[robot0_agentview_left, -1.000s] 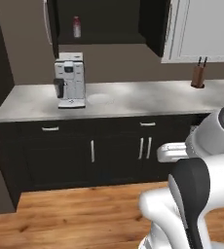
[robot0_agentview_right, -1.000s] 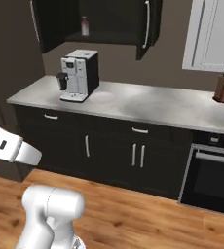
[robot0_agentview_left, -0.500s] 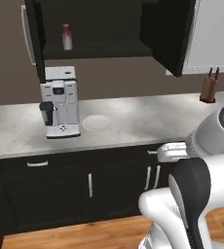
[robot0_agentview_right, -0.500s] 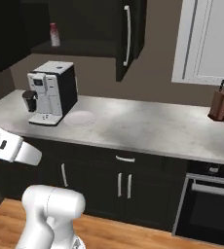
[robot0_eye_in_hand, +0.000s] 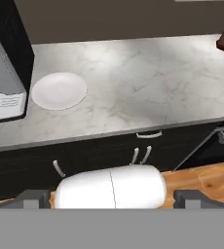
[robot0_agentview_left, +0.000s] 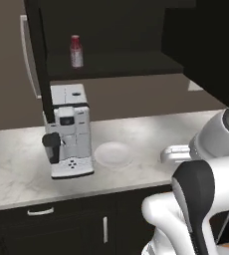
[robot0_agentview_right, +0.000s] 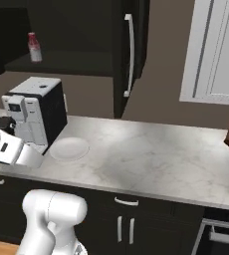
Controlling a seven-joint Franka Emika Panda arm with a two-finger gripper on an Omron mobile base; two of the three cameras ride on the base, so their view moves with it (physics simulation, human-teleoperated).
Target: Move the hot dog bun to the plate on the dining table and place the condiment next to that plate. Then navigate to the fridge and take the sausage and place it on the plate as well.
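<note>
A grey-veined marble counter (robot0_agentview_right: 151,159) is running across the room, sitting on dark lower cabinets (robot0_eye_in_hand: 109,151) with slim pale handles. A coffee machine (robot0_agentview_left: 69,130) is standing on the counter toward its left end, and a plain white plate (robot0_agentview_left: 112,154) is lying just to the right of the machine. Above the machine, dark upper cabinets (robot0_agentview_right: 86,30) are hanging with a door (robot0_agentview_right: 131,50) standing open. The wall (robot0_agentview_left: 136,97) behind the counter is showing brown. Right of the counter's middle, a pale panelled cupboard (robot0_agentview_right: 218,50) is hanging. Wooden floor (robot0_eye_in_hand: 206,177) is showing below the cabinets.
</note>
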